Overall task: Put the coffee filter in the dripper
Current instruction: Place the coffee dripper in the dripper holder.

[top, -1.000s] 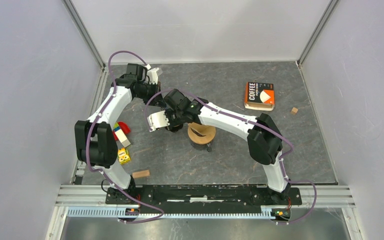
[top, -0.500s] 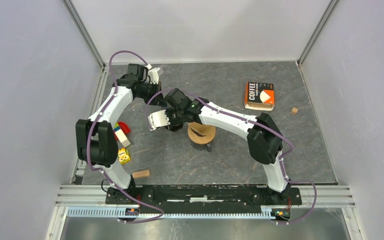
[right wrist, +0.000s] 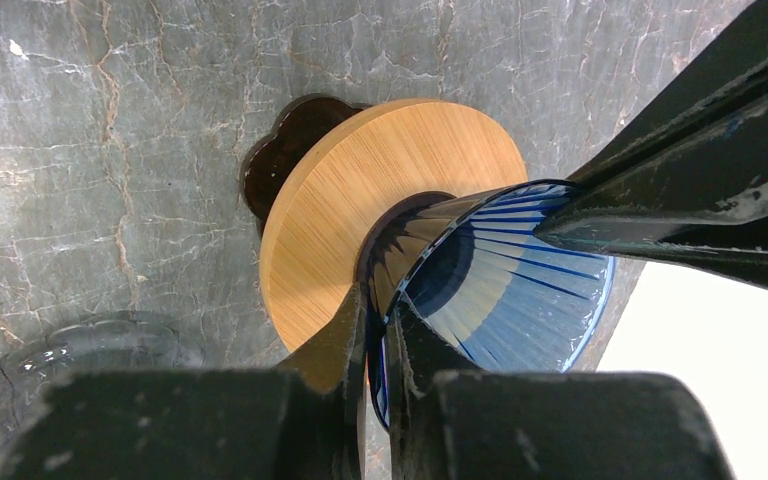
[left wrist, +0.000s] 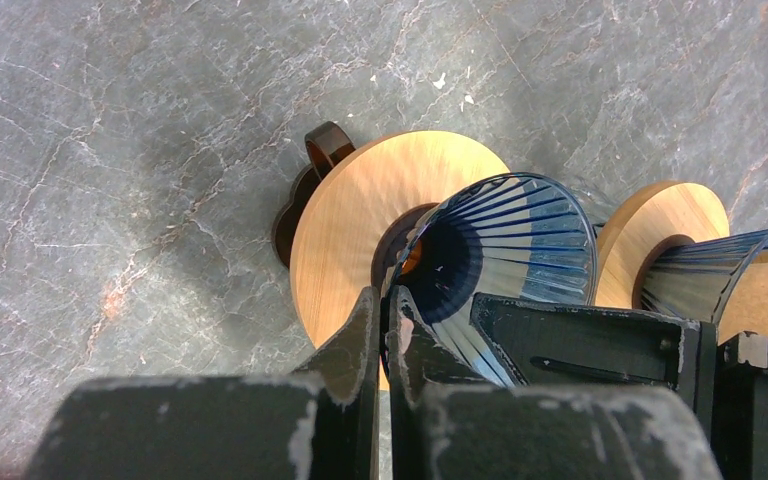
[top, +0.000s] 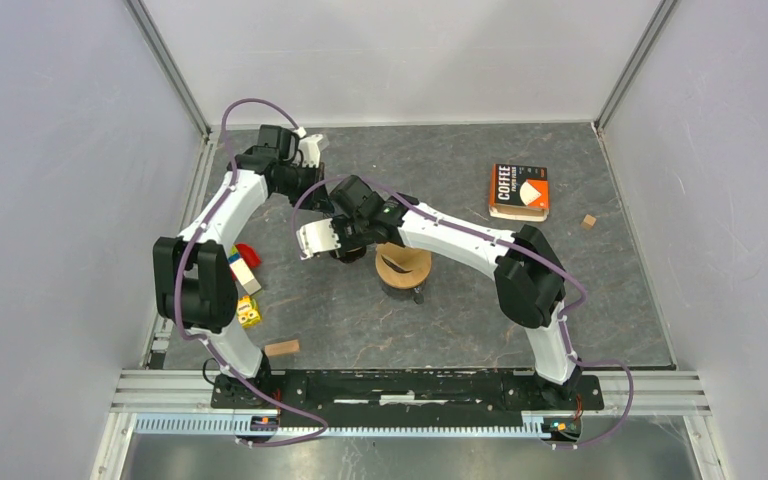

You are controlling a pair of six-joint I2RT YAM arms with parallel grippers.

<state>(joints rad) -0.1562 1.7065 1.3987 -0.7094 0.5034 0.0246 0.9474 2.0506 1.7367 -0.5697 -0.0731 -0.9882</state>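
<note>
A dripper (top: 403, 265) with a wooden collar stands mid-table, just right of my right gripper (top: 332, 243). In the right wrist view my right gripper (right wrist: 380, 300) is shut on the near rim of the blue ribbed glass dripper (right wrist: 505, 290). A black finger (right wrist: 680, 215) crosses the cone's far side. My left gripper (left wrist: 382, 300) is shut at the dripper's rim (left wrist: 505, 230), and I cannot tell whether it pinches the rim. From above, the left gripper (top: 303, 150) sits near the middle. No loose coffee filter shows. A white patch (right wrist: 720, 380) cannot be identified.
A box of coffee filters (top: 519, 192) lies at the back right, with a small wooden cube (top: 588, 221) beside it. Coloured blocks (top: 243, 268) and a wooden block (top: 282, 348) lie left. A second collar and cone (left wrist: 665, 215) shows right; clear glass (right wrist: 60, 370) is nearby.
</note>
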